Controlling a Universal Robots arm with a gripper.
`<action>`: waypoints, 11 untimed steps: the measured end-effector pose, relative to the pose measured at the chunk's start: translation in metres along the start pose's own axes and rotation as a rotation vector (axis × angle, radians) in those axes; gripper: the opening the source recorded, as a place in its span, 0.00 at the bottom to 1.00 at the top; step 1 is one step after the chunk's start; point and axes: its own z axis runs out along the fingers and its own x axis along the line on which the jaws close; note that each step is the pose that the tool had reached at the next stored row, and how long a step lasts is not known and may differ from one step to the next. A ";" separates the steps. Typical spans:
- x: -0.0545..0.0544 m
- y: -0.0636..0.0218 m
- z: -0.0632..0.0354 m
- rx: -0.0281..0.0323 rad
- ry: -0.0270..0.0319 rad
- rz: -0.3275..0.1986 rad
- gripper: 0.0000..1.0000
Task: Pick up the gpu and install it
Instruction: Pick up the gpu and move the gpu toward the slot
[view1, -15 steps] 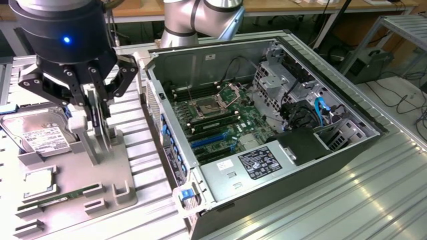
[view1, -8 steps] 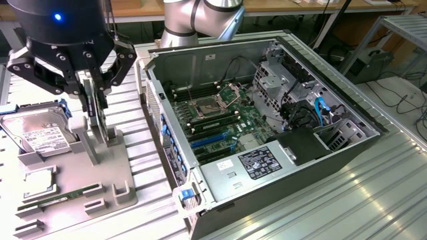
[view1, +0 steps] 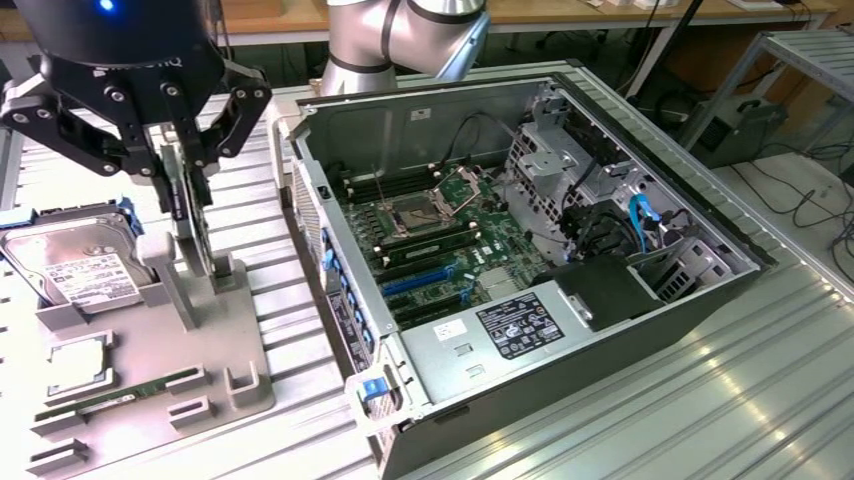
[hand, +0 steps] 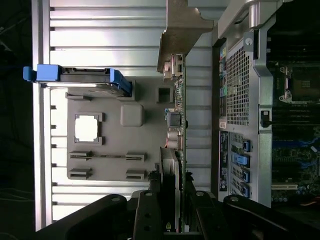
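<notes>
The gripper (view1: 187, 172) is squeezed tight on the gpu (view1: 192, 238), which is held on its edge above the gray tray (view1: 251, 385), beside the open computer case (view1: 534, 420).

Thin dark gpu (view1: 195, 235), standing on edge, clamped in tool (view1: 183, 182), above grey holder (view1: 240, 350)

The gripper (view1: 183, 186) is over the grey holder tray (view1: 256, 335) on the exterior view's left, its fingers pinched on the gpu (view1: 196, 238), which stands upright and edge-on. It looks lifted clear of its slot, hard to say. The hard drive (view1: 74, 265) lies beside it, and the open computer case (view1: 340, 135) lies on the table (view1: 694, 400) to the right.
</notes>
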 end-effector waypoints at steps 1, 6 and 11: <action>0.000 0.0001 -0.0014 0.0001 0.0001 0.000 0.27; 0.000 0.0006 -0.0153 -0.0001 -0.0001 0.000 0.27; 0.000 0.0007 -0.0173 -0.0001 -0.0013 0.000 0.27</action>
